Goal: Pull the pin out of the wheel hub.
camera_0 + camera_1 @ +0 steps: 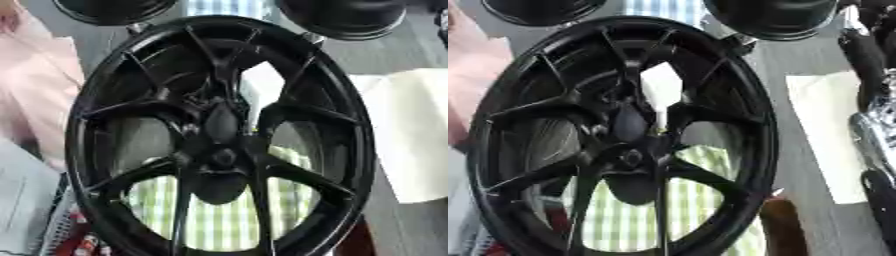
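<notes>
While the black wheel hub (pixel 219 135) fills the frame's centre, the right arm (pixel 872 120) lines the right edge; neither hand's state can be told.

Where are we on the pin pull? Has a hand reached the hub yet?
Nothing looks done yet. The black wheel fills both views, its hub facing the camera, and no hand is on it. A white pin can be made out among the dark hub parts. In hand: only the right arm shows, at the right eye view's right edge, away from the hub. Left: reach the hub, grasp the pin, pull it out.
</notes>
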`<action>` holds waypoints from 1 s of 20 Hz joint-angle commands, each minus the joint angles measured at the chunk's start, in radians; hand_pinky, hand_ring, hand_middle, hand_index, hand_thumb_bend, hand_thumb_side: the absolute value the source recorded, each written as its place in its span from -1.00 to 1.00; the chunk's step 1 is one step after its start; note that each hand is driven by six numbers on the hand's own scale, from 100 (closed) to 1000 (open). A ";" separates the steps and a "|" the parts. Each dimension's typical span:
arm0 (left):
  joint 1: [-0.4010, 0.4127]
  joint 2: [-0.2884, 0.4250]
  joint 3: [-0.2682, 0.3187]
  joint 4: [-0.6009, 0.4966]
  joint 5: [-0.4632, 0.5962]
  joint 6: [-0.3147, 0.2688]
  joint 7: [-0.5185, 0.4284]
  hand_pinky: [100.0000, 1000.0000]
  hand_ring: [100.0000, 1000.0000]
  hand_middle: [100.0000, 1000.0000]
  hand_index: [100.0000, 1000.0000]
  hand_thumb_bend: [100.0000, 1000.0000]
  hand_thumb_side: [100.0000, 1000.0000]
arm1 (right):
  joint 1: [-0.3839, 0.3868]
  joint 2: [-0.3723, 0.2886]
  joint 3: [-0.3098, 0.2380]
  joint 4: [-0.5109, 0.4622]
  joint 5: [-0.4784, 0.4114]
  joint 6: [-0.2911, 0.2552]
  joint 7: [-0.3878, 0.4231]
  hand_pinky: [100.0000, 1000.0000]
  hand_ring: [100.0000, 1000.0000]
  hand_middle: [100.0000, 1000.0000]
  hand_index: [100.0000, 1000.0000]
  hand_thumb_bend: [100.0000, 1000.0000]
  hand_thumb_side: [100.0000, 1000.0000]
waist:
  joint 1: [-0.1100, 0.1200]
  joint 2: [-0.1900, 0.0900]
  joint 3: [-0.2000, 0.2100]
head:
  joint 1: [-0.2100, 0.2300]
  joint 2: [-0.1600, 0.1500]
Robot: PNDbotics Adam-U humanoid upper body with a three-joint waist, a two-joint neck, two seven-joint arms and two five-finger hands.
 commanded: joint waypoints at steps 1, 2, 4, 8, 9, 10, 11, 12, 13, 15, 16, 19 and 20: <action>-0.009 0.019 0.013 -0.019 -0.009 -0.001 -0.001 0.40 0.45 0.33 0.34 -0.20 0.24 | -0.004 -0.039 -0.013 -0.019 -0.006 -0.002 -0.001 0.65 0.47 0.09 0.36 -0.75 -0.31 | 0.001 -0.013 0.000 | 0.001 -0.008; -0.009 0.019 0.013 -0.019 -0.009 -0.001 -0.001 0.40 0.45 0.33 0.34 -0.20 0.24 | -0.004 -0.043 -0.013 -0.019 -0.006 -0.002 -0.001 0.65 0.47 0.09 0.36 -0.74 -0.31 | 0.001 -0.012 0.000 | 0.000 -0.008; -0.009 0.020 0.013 -0.020 -0.009 0.000 -0.002 0.40 0.45 0.33 0.34 -0.20 0.24 | -0.004 -0.058 -0.012 -0.021 -0.006 -0.001 0.002 0.65 0.47 0.10 0.36 -0.75 -0.32 | 0.000 -0.011 0.000 | -0.002 -0.009; -0.007 0.027 0.013 -0.020 -0.012 0.000 -0.002 0.40 0.45 0.33 0.34 -0.20 0.24 | -0.012 -0.140 0.002 -0.047 0.023 0.009 0.036 0.65 0.49 0.13 0.39 -0.71 -0.38 | -0.005 -0.013 0.000 | -0.001 -0.010; -0.007 0.029 0.013 -0.020 -0.012 0.000 -0.002 0.40 0.45 0.33 0.34 -0.20 0.24 | -0.014 -0.167 0.012 -0.060 0.038 0.015 0.052 0.65 0.49 0.13 0.40 -0.70 -0.39 | -0.007 -0.014 0.000 | 0.000 -0.010; -0.007 0.031 0.013 -0.020 -0.013 0.000 -0.002 0.40 0.45 0.33 0.34 -0.20 0.24 | -0.016 -0.196 0.022 -0.072 0.054 0.023 0.069 0.65 0.50 0.15 0.41 -0.66 -0.40 | -0.009 -0.015 0.000 | 0.000 -0.010; -0.006 0.034 0.012 -0.020 -0.013 0.000 -0.002 0.40 0.45 0.33 0.34 -0.21 0.24 | -0.020 -0.223 0.036 -0.089 0.070 0.031 0.086 0.65 0.51 0.16 0.42 -0.62 -0.41 | -0.011 -0.016 -0.001 | 0.000 -0.009; -0.005 0.037 0.012 -0.020 -0.014 0.001 -0.003 0.40 0.45 0.33 0.34 -0.21 0.24 | -0.024 -0.250 0.055 -0.109 0.086 0.039 0.102 0.65 0.52 0.17 0.43 -0.59 -0.41 | -0.014 -0.018 -0.001 | 0.001 -0.009; -0.004 0.040 0.012 -0.020 -0.015 0.001 -0.003 0.40 0.45 0.33 0.34 -0.21 0.24 | -0.028 -0.277 0.073 -0.129 0.102 0.047 0.119 0.65 0.53 0.18 0.44 -0.47 -0.33 | -0.017 -0.020 -0.002 | 0.001 -0.009; -0.003 0.047 0.012 -0.020 -0.017 0.001 -0.003 0.40 0.45 0.33 0.34 -0.21 0.23 | -0.040 -0.330 0.113 -0.152 0.135 0.049 0.151 0.66 0.54 0.21 0.46 -0.45 -0.45 | -0.022 -0.022 -0.002 | 0.001 -0.009; -0.002 0.051 0.012 -0.020 -0.018 0.001 -0.003 0.40 0.45 0.33 0.34 -0.21 0.23 | -0.047 -0.356 0.132 -0.155 0.150 0.043 0.167 0.67 0.55 0.24 0.47 -0.39 -0.45 | -0.025 -0.023 -0.002 | 0.001 -0.009; 0.002 0.061 0.012 -0.021 -0.021 0.001 -0.003 0.40 0.45 0.33 0.34 -0.21 0.23 | -0.077 -0.431 0.201 -0.159 0.197 0.006 0.214 0.68 0.58 0.28 0.50 -0.24 -0.44 | -0.033 -0.027 -0.002 | 0.000 -0.011; 0.003 0.064 0.012 -0.021 -0.021 0.001 -0.003 0.40 0.45 0.33 0.34 -0.21 0.23 | -0.089 -0.457 0.224 -0.159 0.212 -0.009 0.229 0.69 0.58 0.30 0.51 -0.20 -0.43 | -0.035 -0.028 -0.002 | -0.001 -0.012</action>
